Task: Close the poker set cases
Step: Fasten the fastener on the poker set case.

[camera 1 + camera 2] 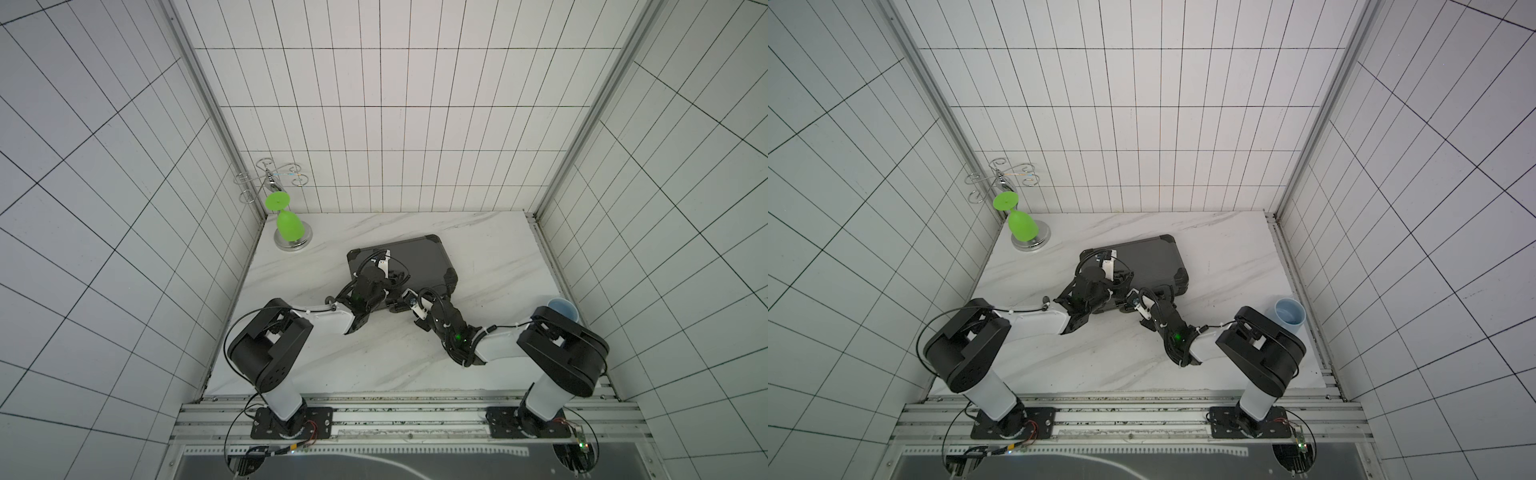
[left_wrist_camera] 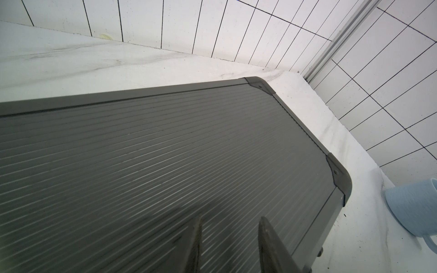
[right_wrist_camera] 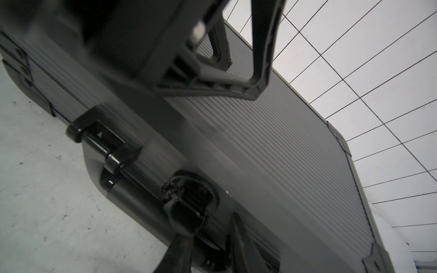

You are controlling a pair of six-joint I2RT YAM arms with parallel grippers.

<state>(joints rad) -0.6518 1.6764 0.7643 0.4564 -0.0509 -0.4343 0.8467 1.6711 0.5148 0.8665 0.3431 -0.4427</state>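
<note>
A: Where is the case (image 1: 415,257) found?
B: On the worktop (image 1: 374,361), lid (image 2: 165,153) down. The left tool (image 2: 231,217) is held open over the lid; the right tool (image 3: 208,227) is set at a latch (image 3: 189,201), grip unclear.

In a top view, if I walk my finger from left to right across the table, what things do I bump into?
green glass → poker case → blue cup

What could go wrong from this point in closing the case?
The right hand is at a front latch; it might slip off without securing it.
The left hand is over the ribbed lid gripping nothing, so the case may slide on the table.
The right arm is near the blue cup and could knock it.
</note>
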